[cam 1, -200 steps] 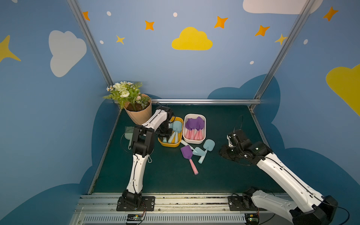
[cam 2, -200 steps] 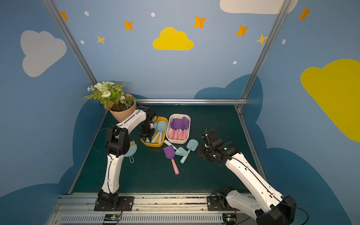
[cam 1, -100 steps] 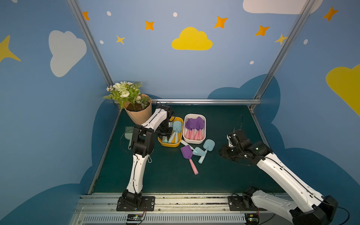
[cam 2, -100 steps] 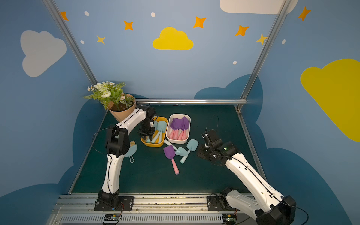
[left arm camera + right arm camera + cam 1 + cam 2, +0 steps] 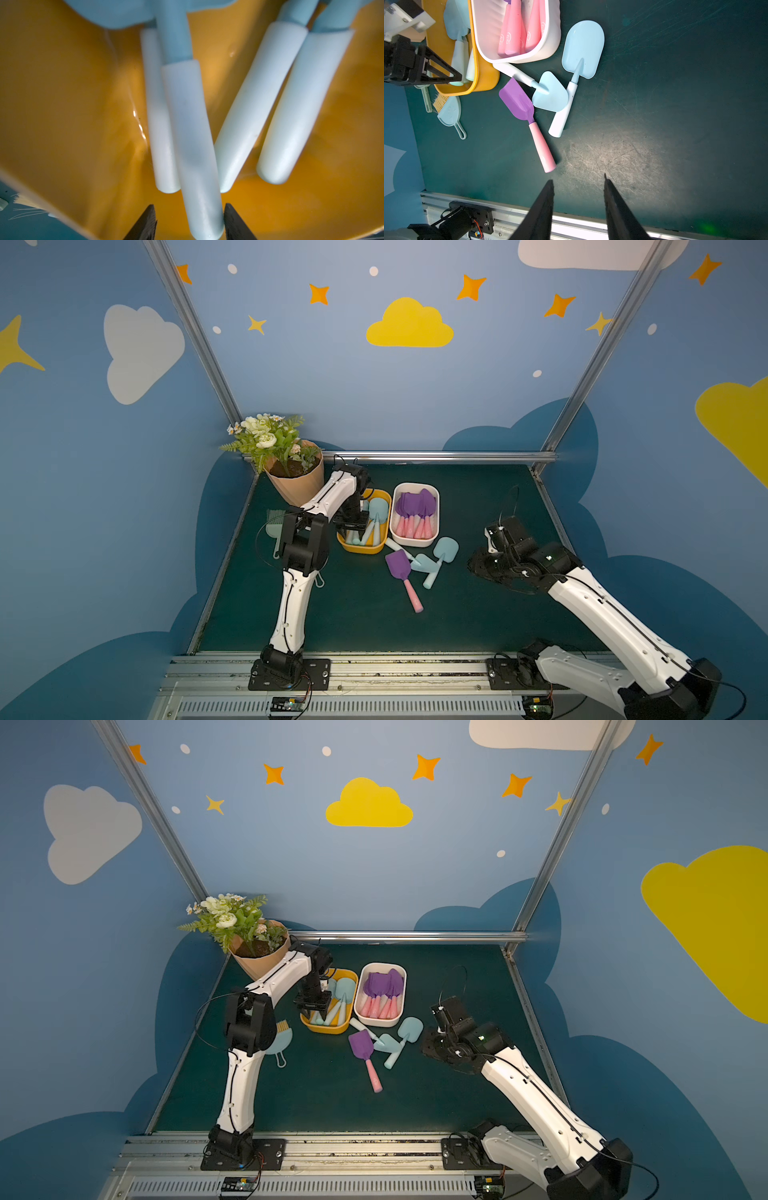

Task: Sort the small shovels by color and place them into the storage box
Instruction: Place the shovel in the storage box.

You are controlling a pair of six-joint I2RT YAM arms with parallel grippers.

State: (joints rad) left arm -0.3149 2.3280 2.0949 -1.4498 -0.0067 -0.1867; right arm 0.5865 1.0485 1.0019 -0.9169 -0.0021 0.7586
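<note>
Green mat [image 5: 478, 614], three loose shovels [image 5: 424, 563] beside yellow tub [image 5: 360, 548] and white tub [image 5: 413, 541]

2 tubs stand side by side toward the back of the table [image 5: 365, 626]: the left tub [image 5: 360, 549] and the right tub [image 5: 415, 488]. Both hold stowed shovels [image 5: 415, 510], handles toward the front. The flowerpot [image 5: 297, 485] stands in the back-left corner, behind and left of the left tub. The brush [image 5: 275, 517] and the dustpan [image 5: 276, 1046] lie left of the left tub, the brush nearer the front. 3 loose shovels lie just before the tubs: the left shovel [image 5: 398, 566], handle pointing forward, and the middle shovel [image 5: 424, 563], its blade on the handle of the right shovel [image 5: 445, 549]. The left gripper [image 5: 352, 527] hangs in the left tub's front end. The right gripper [image 5: 578, 180] sits right of the loose shovels, apart from them.
</note>
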